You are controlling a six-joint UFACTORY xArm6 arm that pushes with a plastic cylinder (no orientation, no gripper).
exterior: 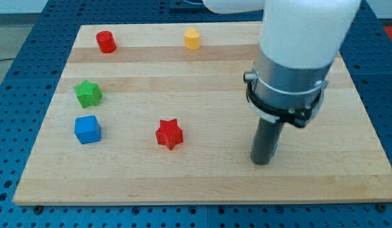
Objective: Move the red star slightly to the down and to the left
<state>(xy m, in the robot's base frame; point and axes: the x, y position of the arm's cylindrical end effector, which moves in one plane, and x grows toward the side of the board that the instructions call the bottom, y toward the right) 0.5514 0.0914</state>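
Note:
The red star [169,134] lies on the wooden board [202,95], left of centre toward the view's bottom. My tip [261,162] rests on the board well to the right of the red star and a little lower, apart from it. A sliver of blue shows just behind the rod's right side at the tip; what it is cannot be told.
A blue cube [87,129] sits left of the red star. A green star [88,94] is above the cube. A red cylinder [106,41] and a yellow block [192,38] sit near the view's top. The arm's wide body hides the board's upper right.

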